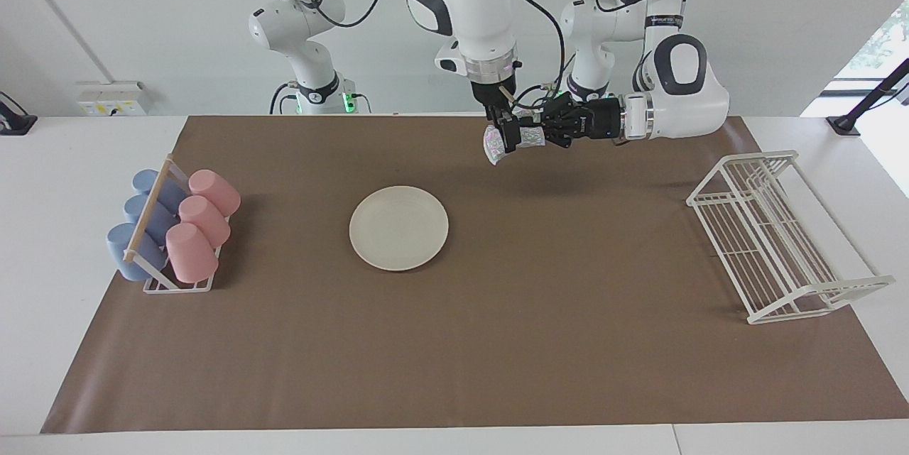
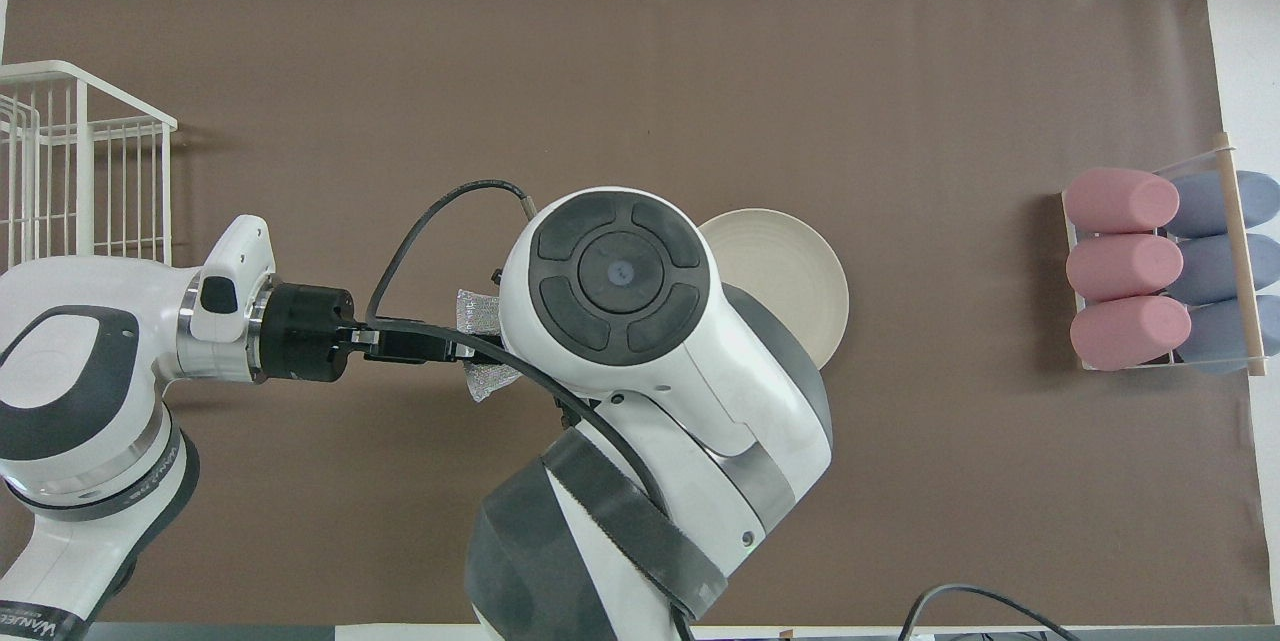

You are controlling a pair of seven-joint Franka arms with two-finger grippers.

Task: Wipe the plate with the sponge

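Cups: racked at the right arm's end. Plate: whole in facing view, half hidden under the arm overhead. Right hand: spread around the sponge. Left hand: clamped on that sponge, above the tabletop.

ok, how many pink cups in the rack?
3, lying in a row in the cup rack at the right arm's end: one nearest the robots, one in the middle, one farthest. None look hidden.
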